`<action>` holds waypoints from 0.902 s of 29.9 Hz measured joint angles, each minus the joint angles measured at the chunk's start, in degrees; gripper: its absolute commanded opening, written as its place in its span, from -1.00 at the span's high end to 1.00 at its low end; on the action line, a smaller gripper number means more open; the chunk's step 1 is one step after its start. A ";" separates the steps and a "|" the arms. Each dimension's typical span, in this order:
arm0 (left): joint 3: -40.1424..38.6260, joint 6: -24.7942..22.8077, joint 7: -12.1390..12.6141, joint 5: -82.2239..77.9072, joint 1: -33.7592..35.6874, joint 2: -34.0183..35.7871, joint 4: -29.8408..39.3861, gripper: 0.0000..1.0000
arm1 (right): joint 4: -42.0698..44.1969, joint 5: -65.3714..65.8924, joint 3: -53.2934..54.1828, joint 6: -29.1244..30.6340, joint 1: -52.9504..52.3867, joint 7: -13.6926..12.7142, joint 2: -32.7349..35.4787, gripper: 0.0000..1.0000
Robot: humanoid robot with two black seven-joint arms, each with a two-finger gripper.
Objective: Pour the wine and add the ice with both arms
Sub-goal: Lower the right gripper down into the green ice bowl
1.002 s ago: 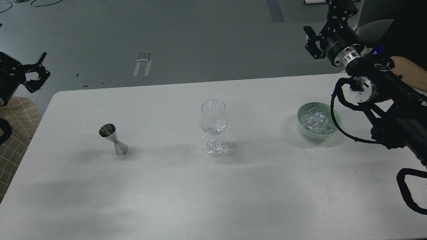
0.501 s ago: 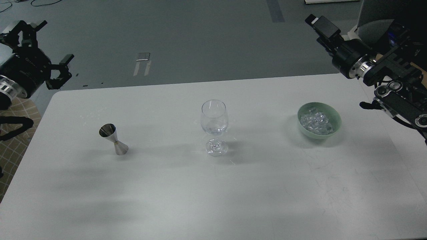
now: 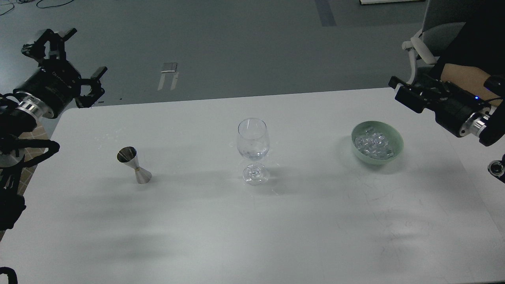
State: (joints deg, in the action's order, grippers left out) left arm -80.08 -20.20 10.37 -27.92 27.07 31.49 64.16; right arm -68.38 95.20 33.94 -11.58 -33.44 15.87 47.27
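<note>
A clear wine glass (image 3: 253,146) stands upright at the middle of the white table (image 3: 252,228); a little clear content shows low in its bowl. The ice (image 3: 373,143), a heap of small glassy cubes, lies in a pale green bowl (image 3: 395,148) to the right. A steel jigger (image 3: 134,165) stands to the left. My left gripper (image 3: 77,55) is open and empty, above the floor beyond the table's far left corner. My right gripper (image 3: 400,90) hangs over the far right edge, up and right of the bowl; its fingers show as one dark block.
A person's bare forearm (image 3: 465,77) and a grey chair (image 3: 432,37) are behind my right arm at the far right. A checked cloth (image 3: 15,173) lies off the table's left edge. Grey floor lies beyond the far edge.
My left arm has come rightward and slightly down toward the table's far left corner. My right arm has swung down and to the right, its gripper now well above the table, up and right of the bowl.
</note>
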 measured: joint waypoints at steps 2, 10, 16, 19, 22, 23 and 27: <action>0.01 0.22 0.00 -0.42 0.00 -1.04 0.00 -0.97 | 0.28 4.46 0.00 -0.53 1.94 0.77 0.28 -1.00; 0.02 0.34 0.06 -1.68 -0.10 -2.80 0.08 -0.97 | 1.34 7.36 0.06 -1.16 5.54 1.54 -0.43 -1.00; 0.02 0.34 0.09 -1.69 -0.32 -3.32 0.18 -0.97 | 5.94 8.15 0.21 -1.19 6.14 1.61 -3.56 -0.88; 0.02 0.34 0.17 -1.70 -0.32 -4.30 0.28 -0.97 | 7.67 8.43 0.20 -1.18 6.19 1.62 -5.18 -0.45; 0.02 0.34 0.26 -1.70 -0.60 -4.55 1.13 -0.97 | 8.49 8.49 0.17 -1.03 6.14 1.62 -6.49 -0.35; 0.02 0.34 0.31 -1.70 -0.73 -4.57 1.57 -0.97 | 8.60 8.50 0.15 -0.94 6.06 1.62 -6.98 -0.34; 0.23 0.37 0.43 -1.70 -0.94 -4.59 2.66 -0.97 | 8.70 8.51 0.10 -0.58 5.81 1.54 -7.79 -0.11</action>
State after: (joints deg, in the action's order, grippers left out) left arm -79.85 -19.83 10.80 -29.62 26.13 26.90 66.82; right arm -59.67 103.71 34.05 -12.15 -27.63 17.41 39.48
